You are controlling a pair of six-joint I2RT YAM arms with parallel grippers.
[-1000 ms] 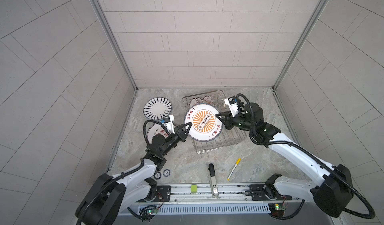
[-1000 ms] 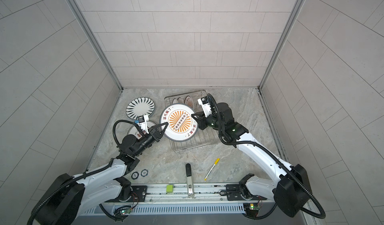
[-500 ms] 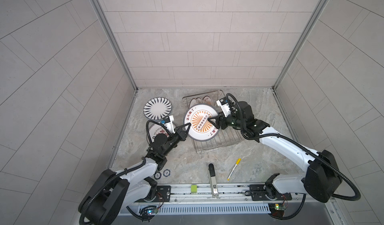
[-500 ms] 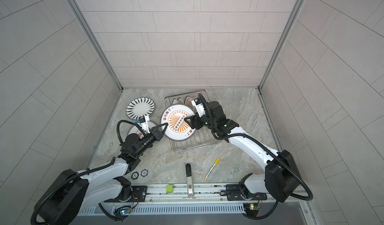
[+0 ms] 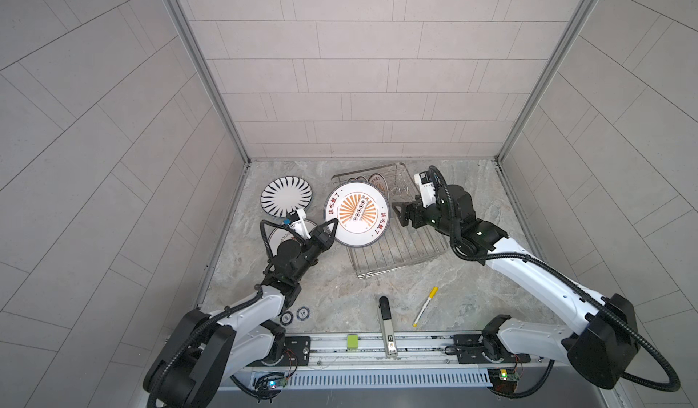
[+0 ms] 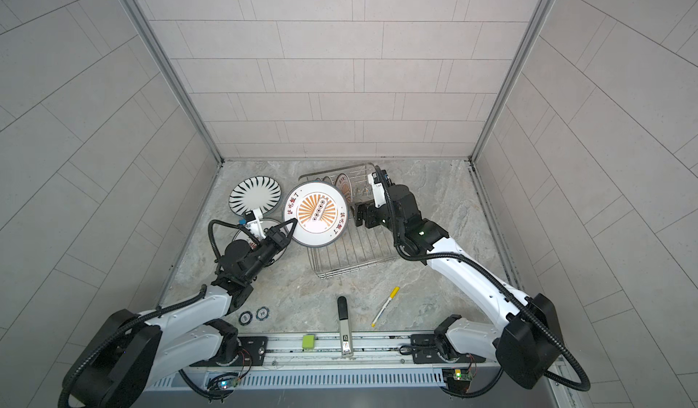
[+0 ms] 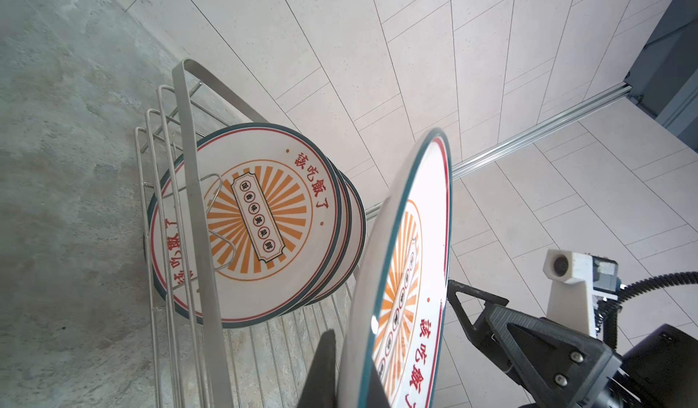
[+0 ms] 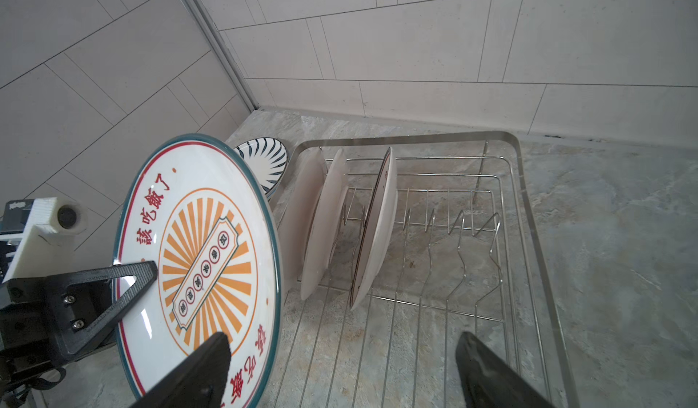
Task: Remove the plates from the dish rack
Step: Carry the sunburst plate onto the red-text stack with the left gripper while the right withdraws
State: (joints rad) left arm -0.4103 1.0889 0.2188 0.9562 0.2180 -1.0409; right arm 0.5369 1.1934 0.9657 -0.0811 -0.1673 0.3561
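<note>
A white plate with an orange sunburst and red characters (image 5: 357, 213) (image 6: 316, 213) (image 7: 408, 274) (image 8: 200, 266) hangs tilted over the left end of the dish rack (image 5: 400, 266) (image 6: 355, 266) (image 8: 528, 198). My left gripper (image 5: 332, 223) (image 6: 291, 223) (image 7: 349, 379) is shut on its lower left rim. My right gripper (image 5: 397, 213) (image 6: 357, 215) (image 8: 340, 353) stands open just right of the plate, over the rack floor, holding nothing. Three more plates (image 8: 377, 228) (image 7: 245, 228) (image 5: 377, 181) stand upright in the prongs at the rack's far end.
A plate with a black-striped rim (image 5: 287, 197) (image 6: 255, 197) lies flat left of the rack. Another plate (image 5: 279, 236) lies partly under my left arm. Two poker chips (image 5: 294, 314), a yellow-capped pen (image 5: 425, 306) and a black-and-silver tool (image 5: 386, 323) lie near the front rail.
My right gripper has opened, let go of the sunburst plate and drawn back to the right. My left gripper has kept its hold on the plate's rim.
</note>
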